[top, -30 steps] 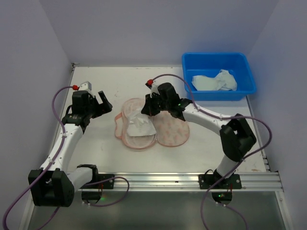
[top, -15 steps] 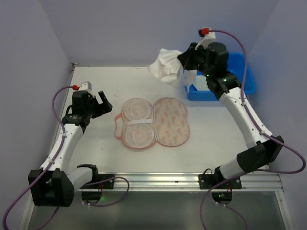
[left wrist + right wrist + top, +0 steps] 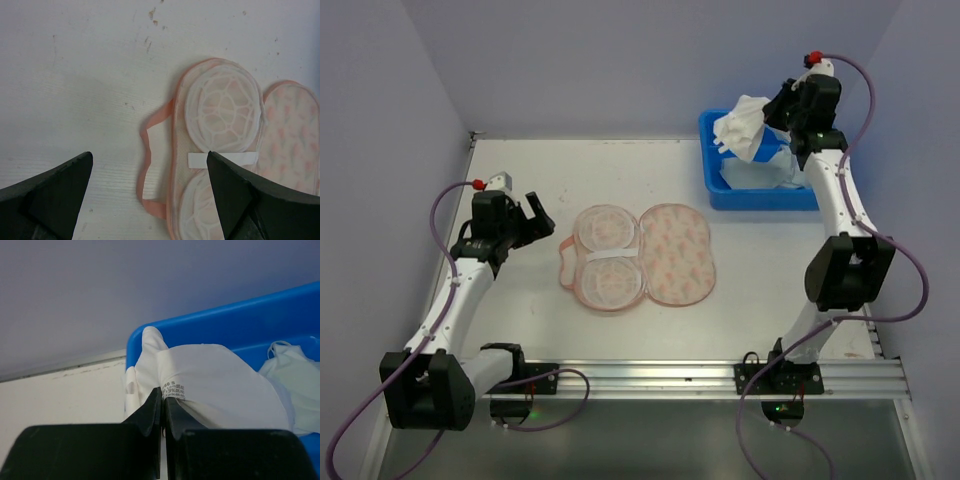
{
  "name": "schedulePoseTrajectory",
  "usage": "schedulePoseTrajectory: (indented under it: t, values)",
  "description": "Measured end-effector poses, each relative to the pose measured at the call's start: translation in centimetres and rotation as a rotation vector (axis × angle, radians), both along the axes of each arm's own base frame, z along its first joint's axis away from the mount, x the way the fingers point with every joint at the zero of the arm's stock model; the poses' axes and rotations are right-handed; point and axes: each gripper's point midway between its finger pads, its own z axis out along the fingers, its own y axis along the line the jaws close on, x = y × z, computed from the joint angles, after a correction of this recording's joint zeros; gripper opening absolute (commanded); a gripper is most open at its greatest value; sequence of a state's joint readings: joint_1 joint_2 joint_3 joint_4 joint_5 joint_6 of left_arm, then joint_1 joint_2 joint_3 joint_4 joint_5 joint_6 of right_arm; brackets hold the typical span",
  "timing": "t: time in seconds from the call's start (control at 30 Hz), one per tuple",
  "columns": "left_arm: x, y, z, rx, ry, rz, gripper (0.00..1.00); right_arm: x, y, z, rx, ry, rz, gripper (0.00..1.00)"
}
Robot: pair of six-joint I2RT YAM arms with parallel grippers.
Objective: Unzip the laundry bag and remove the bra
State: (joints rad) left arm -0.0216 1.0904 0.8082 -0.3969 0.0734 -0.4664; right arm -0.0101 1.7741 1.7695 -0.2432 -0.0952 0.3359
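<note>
At upper right, the right gripper (image 3: 162, 396) pinches the bra (image 3: 745, 125) above the blue tub (image 3: 760, 201); lower it well inside before letting go. Mid-frame the laundry bag (image 3: 675, 255) lies open; left gripper (image 3: 538, 212) spread wide.

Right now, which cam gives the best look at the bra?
Right wrist: the bra fills the frame, pinched in the right gripper, care label visible. Top external shows it small, held up at the blue tub. Left wrist shows none of it, only the open laundry bag.
</note>
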Motion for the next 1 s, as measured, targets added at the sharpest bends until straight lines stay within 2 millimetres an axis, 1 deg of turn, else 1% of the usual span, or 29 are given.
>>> schedulePoseTrajectory:
  t: [0.1,0.17,0.2,0.3,0.33,0.4,0.43,0.5,0.53,0.57,0.63,0.67,0.7,0.73,0.8,0.87,0.93,0.97,1.0]
  values:
    - [0.0,0.0,-0.2,0.000,0.006,0.000,1.00,2.0,-2.1,-4.1,0.002,0.059,-0.037,0.00]
    - [0.0,0.0,-0.3,0.000,0.008,0.000,1.00,2.9,-2.8,-7.2,0.010,0.112,-0.046,0.01]
    - [0.0,0.0,-0.3,0.000,0.008,0.000,1.00,3.2,-2.8,-8.3,0.018,0.134,-0.046,0.04]
    - [0.0,0.0,-0.3,0.000,0.008,0.000,1.00,3.9,-2.0,-12.8,0.066,0.219,-0.028,0.11]
    - [0.0,0.0,-0.3,0.000,0.008,0.000,1.00,3.9,-1.7,-14.1,0.085,0.248,-0.023,0.19]
    - [0.0,0.0,-0.3,0.000,0.008,0.000,1.00,3.3,-1.2,-16.7,0.124,0.313,-0.033,0.33]
    - [0.0,0.0,-0.3,0.000,0.008,0.000,1.00,3.0,-1.1,-17.5,0.136,0.335,-0.040,0.50]
    - [0.0,0.0,-0.3,0.000,0.008,0.000,1.00,2.1,-1.0,-19.2,0.159,0.382,-0.062,0.64]
    - [0.0,0.0,-0.3,0.000,0.008,0.000,1.00,1.8,-1.2,-19.7,0.160,0.399,-0.080,0.70]
    - [0.0,0.0,-0.3,0.000,0.008,0.000,1.00,1.5,-1.4,-20.2,0.158,0.417,-0.102,0.78]
    - [0.0,0.0,-0.3,0.000,0.008,-0.001,1.00,0.6,-2.1,-20.2,0.143,0.446,-0.143,0.85]
    - [0.0,0.0,-0.3,0.000,0.008,-0.001,1.00,0.2,-2.5,-19.8,0.131,0.451,-0.162,0.88]
    - [0.0,0.0,-0.3,-0.001,0.008,-0.001,1.00,-0.3,-2.8,-18.9,0.118,0.448,-0.177,0.91]
    - [0.0,0.0,-0.3,-0.001,0.008,-0.001,1.00,-0.8,-2.9,-18.0,0.107,0.443,-0.185,0.91]
    - [0.0,0.0,-0.2,-0.001,0.007,-0.001,1.00,-2.0,-3.2,-14.7,0.077,0.405,-0.195,0.91]
    - [0.0,0.0,-0.2,-0.001,0.006,-0.001,1.00,-3.4,-2.8,-10.7,0.053,0.339,-0.188,0.91]
    - [-0.1,0.0,-0.1,-0.001,0.002,-0.001,1.00,-5.7,-1.1,-6.7,0.042,0.265,-0.151,0.90]
    - [-0.1,0.0,0.0,-0.001,0.000,-0.001,1.00,-7.1,0.0,-5.1,0.039,0.232,-0.125,0.89]
    - [-0.1,0.0,0.0,-0.001,-0.002,-0.001,1.00,-8.6,1.4,-4.1,0.038,0.208,-0.095,0.88]
